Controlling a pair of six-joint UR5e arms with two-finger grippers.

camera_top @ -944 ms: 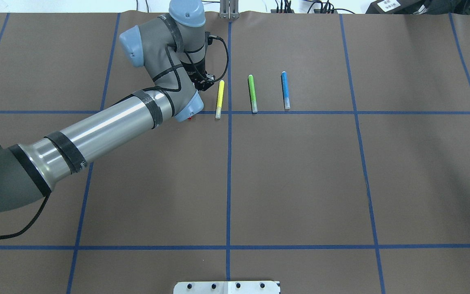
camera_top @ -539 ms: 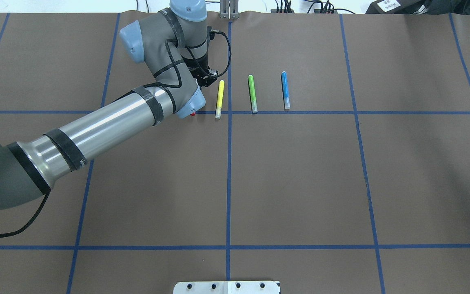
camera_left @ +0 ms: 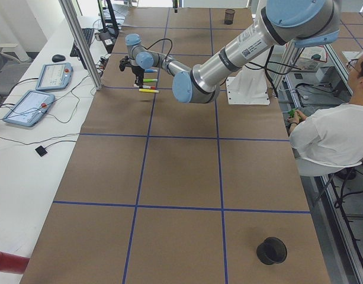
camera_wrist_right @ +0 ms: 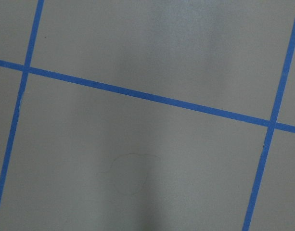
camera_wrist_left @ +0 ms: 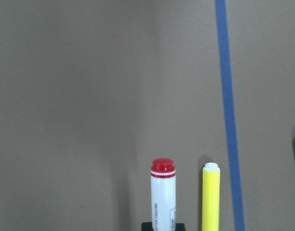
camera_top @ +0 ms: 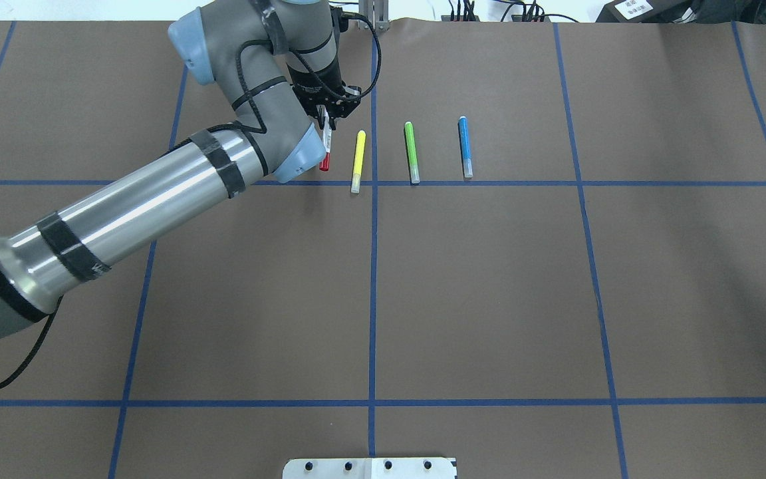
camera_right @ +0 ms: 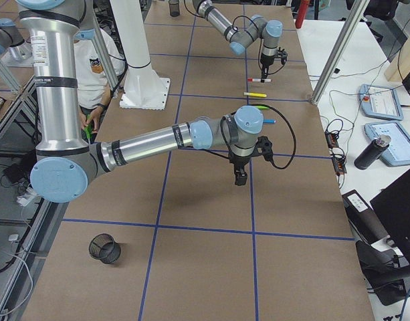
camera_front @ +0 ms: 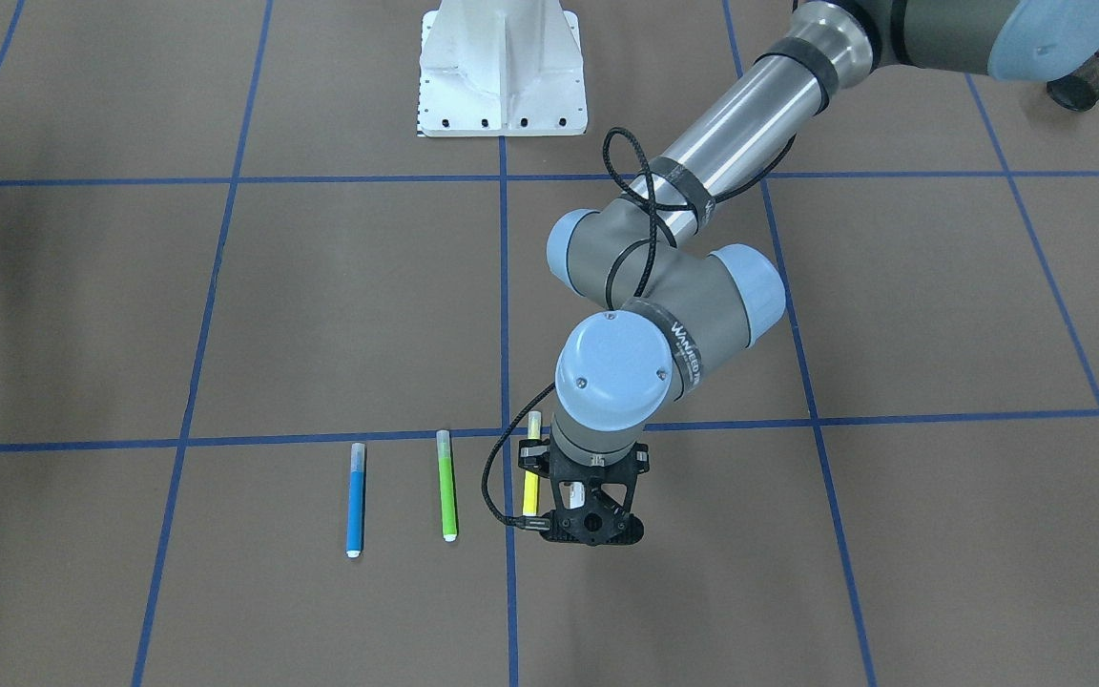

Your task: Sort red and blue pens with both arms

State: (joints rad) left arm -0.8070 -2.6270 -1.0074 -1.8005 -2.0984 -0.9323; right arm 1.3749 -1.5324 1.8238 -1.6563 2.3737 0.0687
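Left arm (camera_top: 150,199) has lifted since the earlier overhead frames. The red marker (camera_top: 325,146) was hidden under the wrist then, apart from a red tip; now most of its length shows, held by the left gripper (camera_top: 326,120). Fingers are clamped around the barrel's middle, with a red end pointing toward the robot. It sits just beside the yellow pen (camera_top: 358,161), not touching. Green pen (camera_top: 411,152) and blue pen (camera_top: 465,146) lie further right in the same row, unmoved on the table (camera_top: 489,299). Left wrist view shows the marker's shadow offset to its left on the paper, so it looks lifted; overhead alone doesn't settle that. Front view hides the marker almost completely behind the wrist. Right gripper (camera_right: 239,177) shows properly only in the exterior right view, pointing down over bare paper, apart from the pens; can't tell whether its fingers are parted or closed. Right wrist view gives only paper and blue tape lines (camera_wrist_right: 152,98). Exterior left view adds a seated person (camera_left: 329,136) and a black mesh cup (camera_left: 271,250).
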